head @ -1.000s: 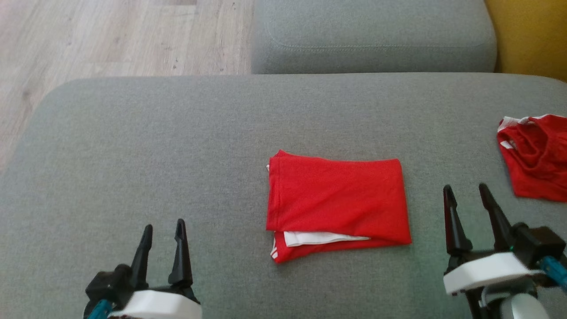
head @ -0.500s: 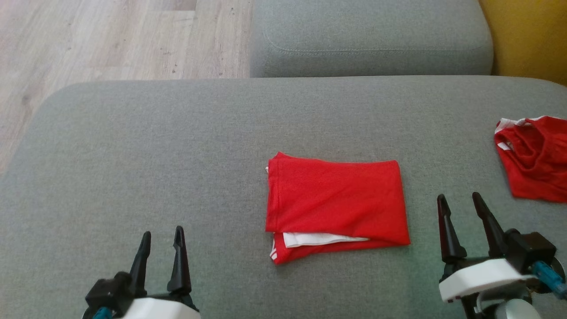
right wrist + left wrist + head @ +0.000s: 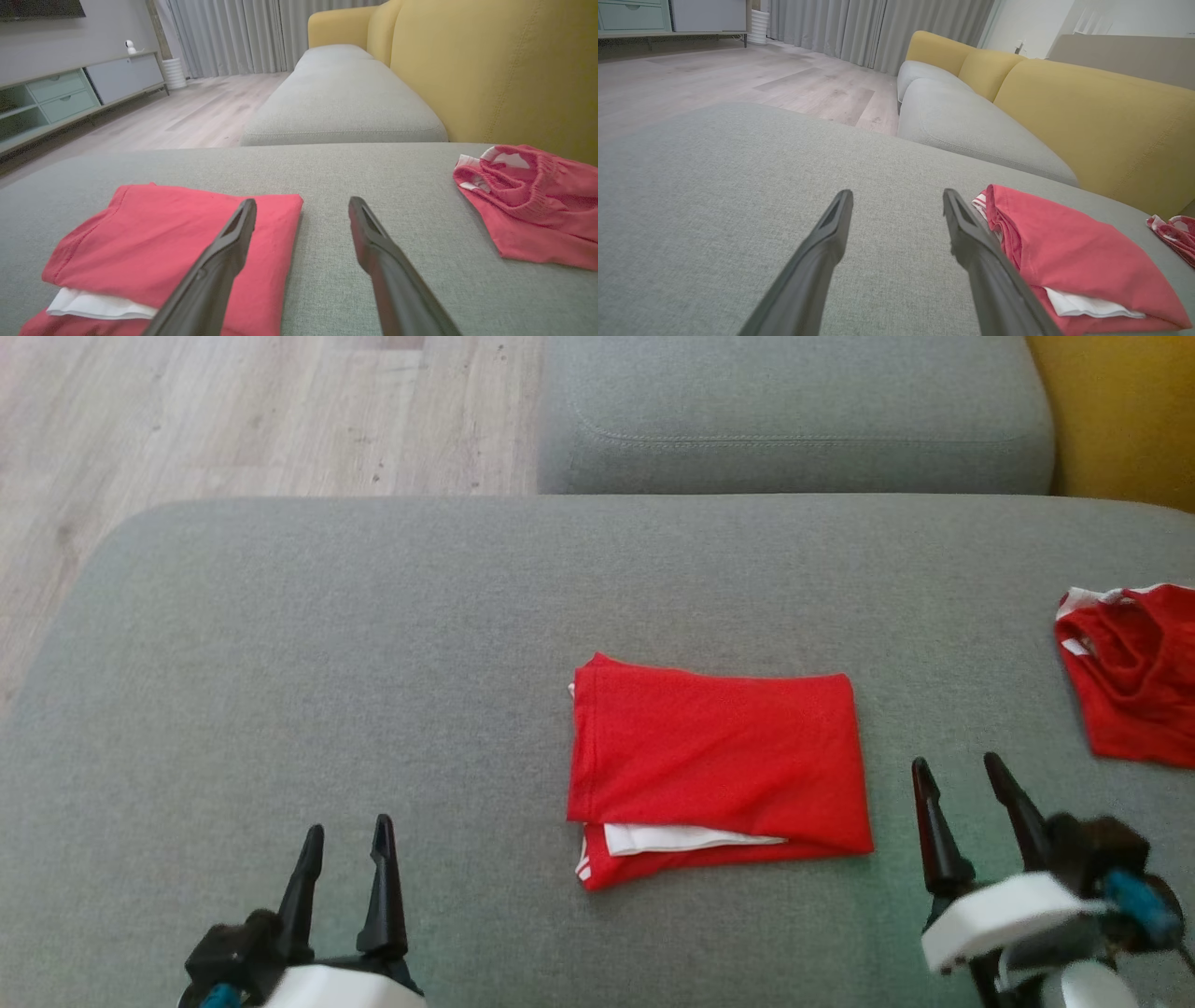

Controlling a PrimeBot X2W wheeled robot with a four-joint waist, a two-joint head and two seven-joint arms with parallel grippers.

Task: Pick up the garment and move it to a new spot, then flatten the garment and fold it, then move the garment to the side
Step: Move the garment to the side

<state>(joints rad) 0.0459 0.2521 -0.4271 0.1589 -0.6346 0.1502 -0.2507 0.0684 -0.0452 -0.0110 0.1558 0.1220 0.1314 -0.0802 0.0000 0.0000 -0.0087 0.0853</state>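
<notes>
Right gripper (image 3: 957,761) has come down, just right of the folded red-and-white fabric garment (image 3: 714,756); both it and left gripper (image 3: 348,824) spread. Pinch every layer together.

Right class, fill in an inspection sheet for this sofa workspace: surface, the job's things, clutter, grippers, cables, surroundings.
surface: grey sofa cushion, flat, fabric-covered.
job's things: red garment, folded into a rectangle near the middle, with a white layer showing at its near edge.
clutter: second red garment with white trim, crumpled, at the cushion's right edge, apart from the folded one.
grippers: left gripper open, over bare cushion left of the folded garment; right gripper open, between the two garments; neither holds anything.
cables: teal ones at the base of both grippers.
surroundings: wooden floor, another grey cushion beyond, yellow sofa back, grey curtains.
</notes>
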